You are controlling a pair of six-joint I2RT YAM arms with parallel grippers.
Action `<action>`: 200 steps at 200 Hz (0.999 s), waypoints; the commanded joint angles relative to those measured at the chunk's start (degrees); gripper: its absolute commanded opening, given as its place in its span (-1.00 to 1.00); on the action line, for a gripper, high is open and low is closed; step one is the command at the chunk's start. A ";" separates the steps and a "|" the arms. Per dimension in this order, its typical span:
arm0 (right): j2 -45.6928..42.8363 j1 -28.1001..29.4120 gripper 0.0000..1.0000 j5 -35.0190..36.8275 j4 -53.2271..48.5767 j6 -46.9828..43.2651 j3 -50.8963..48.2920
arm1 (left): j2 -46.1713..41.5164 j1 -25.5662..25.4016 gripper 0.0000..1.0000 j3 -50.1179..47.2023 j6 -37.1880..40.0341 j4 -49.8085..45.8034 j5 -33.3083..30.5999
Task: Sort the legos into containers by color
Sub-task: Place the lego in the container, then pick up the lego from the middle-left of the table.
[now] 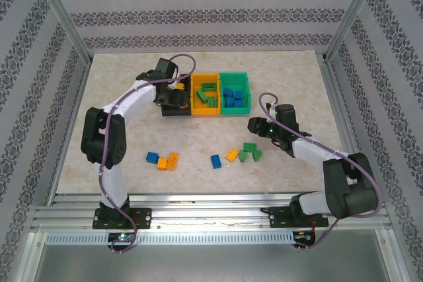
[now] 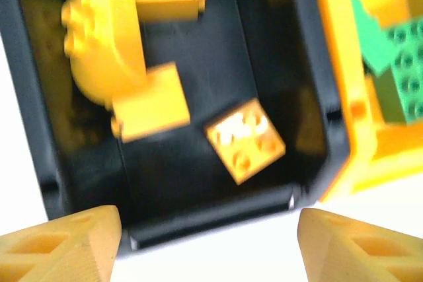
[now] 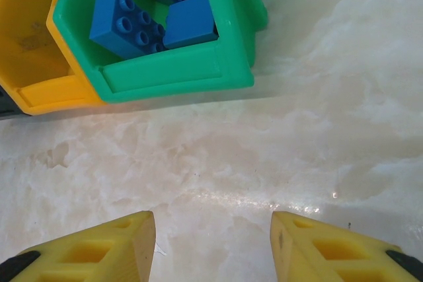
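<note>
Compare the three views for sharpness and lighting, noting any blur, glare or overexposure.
Left wrist view: blurred throughout, the yellow bricks in the black bin smeared, the table blown out to white. Right wrist view: sharp on the blue bricks and green bin, with a small glint on the table. Top external view: even light, soft shadows.

Light is bright and even; the left wrist view is blurred and washed out, and glare streaks the worktop.
</note>
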 commanded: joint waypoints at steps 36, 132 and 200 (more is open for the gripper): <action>1.12 0.75 0.00 -0.69 0.36 -0.42 1.67 | -14.51 -1.30 0.37 -13.13 0.61 -10.39 8.32; 0.21 0.71 0.00 -0.07 0.03 -0.66 1.32 | -15.08 -13.00 0.28 -28.26 -1.44 -7.73 10.18; 0.86 0.75 0.00 -0.20 0.07 -0.55 1.57 | -18.93 -13.66 0.27 -30.25 -3.39 -6.03 1.57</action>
